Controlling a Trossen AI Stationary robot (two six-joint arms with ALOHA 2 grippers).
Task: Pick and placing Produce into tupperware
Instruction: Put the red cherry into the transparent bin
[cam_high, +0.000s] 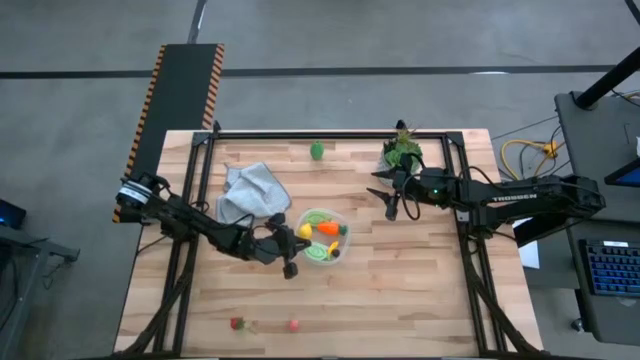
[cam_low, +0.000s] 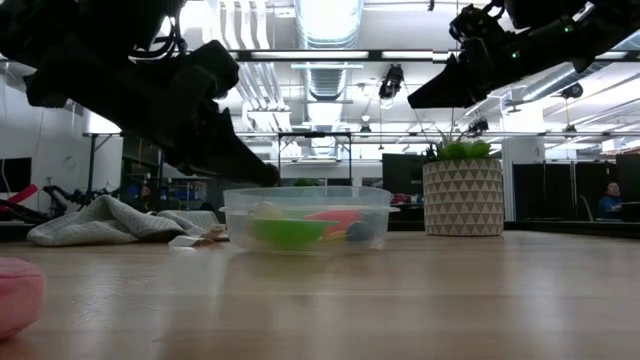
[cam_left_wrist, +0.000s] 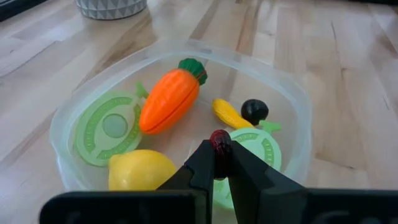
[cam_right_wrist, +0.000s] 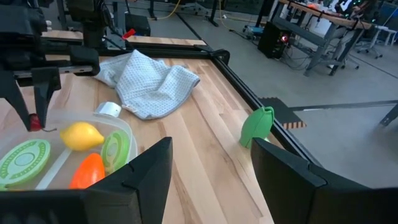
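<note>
High view: the tupperware (cam_high: 322, 237) sits near the table's middle, holding produce. The left gripper (cam_high: 287, 250) is at its left rim. The right gripper (cam_high: 392, 199) hovers well to the container's right, near the potted plant (cam_high: 402, 150). A grey cloth (cam_high: 250, 193) lies left of the container. A green piece (cam_high: 317, 151) sits alone at the far edge, and 2 small red pieces (cam_high: 237, 323) lie near the front edge.

Low view: both grippers hang above the table, the left one low over the container's rim.

Left wrist view: the left fingers are pinched tight on a tiny dark red piece (cam_left_wrist: 219, 140) above the container. Inside lie an orange carrot (cam_left_wrist: 171, 99), its long axis slanting, leafy end toward the plant pot; a lemon (cam_left_wrist: 138, 170); 2 green slices (cam_left_wrist: 106, 127); a small yellow piece (cam_left_wrist: 229, 114); and a dark round one (cam_left_wrist: 254, 110).

Right wrist view: the right fingers stand apart with nothing between them, and the lone green piece stands upright.
</note>
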